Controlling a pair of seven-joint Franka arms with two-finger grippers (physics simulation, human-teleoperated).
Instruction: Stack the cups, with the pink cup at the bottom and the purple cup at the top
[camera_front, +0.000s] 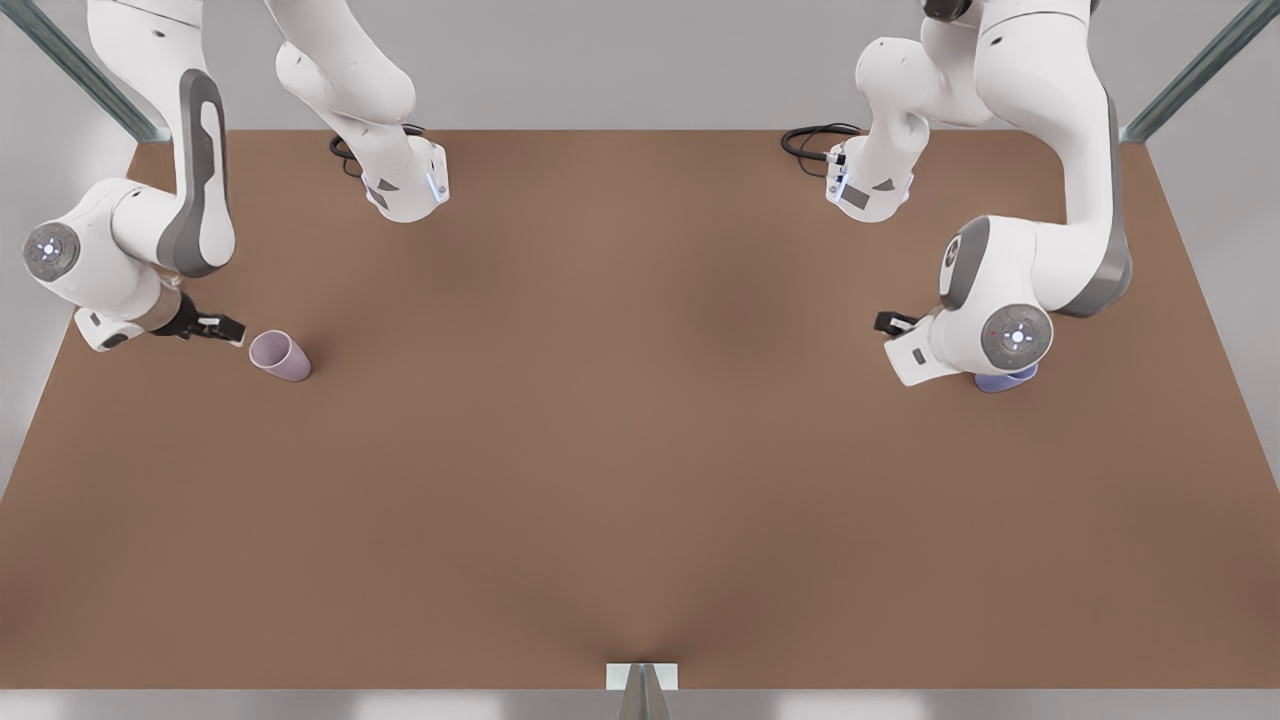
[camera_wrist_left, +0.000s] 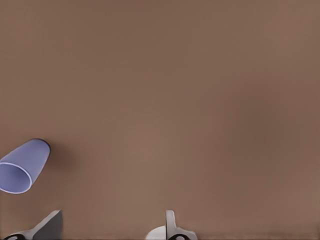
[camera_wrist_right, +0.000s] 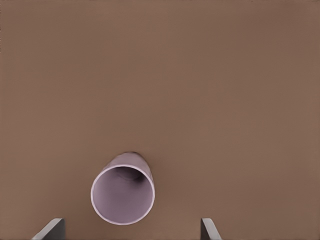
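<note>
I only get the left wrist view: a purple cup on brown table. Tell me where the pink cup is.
Observer: The pink cup stands mouth up at the front view's left, far across the table from the purple cup.
Operator: Report the right gripper.
Observer: The right gripper is just on the front view's left of the pink cup, fingers open, not touching it.
Operator: Say whether the pink cup is empty.
Observer: The right wrist view looks into its mouth; nothing lies inside.
Operator: Place my own arm.
Observer: In the front view the left arm's wrist covers most of the purple cup; the left gripper is open, holding nothing.
</note>
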